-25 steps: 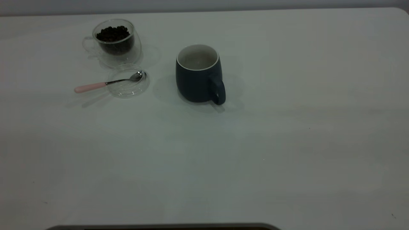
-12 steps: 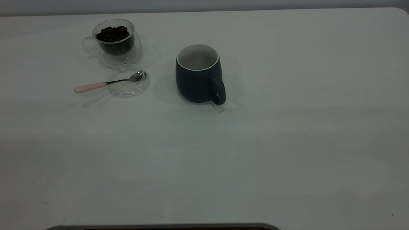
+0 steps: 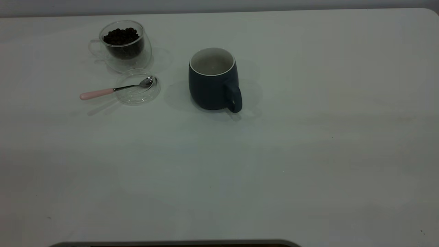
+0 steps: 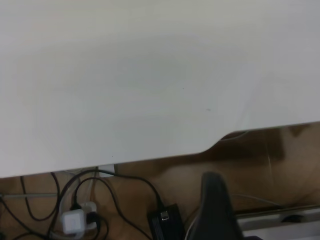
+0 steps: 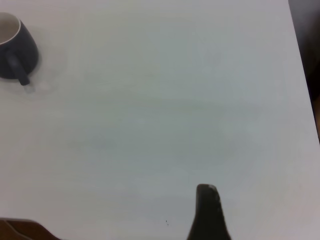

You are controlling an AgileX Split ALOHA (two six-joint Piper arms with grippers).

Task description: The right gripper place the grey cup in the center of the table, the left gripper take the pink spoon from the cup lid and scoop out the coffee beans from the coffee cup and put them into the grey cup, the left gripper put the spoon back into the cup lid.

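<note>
Nothing moved since earlier: grey cup [image 3: 213, 80] placed mid-table, pink spoon [image 3: 116, 89] still on cup lid [image 3: 138, 92], scooping undone, pincer states unclear.

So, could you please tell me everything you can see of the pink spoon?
The pink spoon is a small teaspoon with a shiny metal bowl and neck and a pale pink handle. Its bowl rests in the clear glass cup lid, and the handle sticks out over the rim toward the table's left side. Nothing else touches it.
</note>
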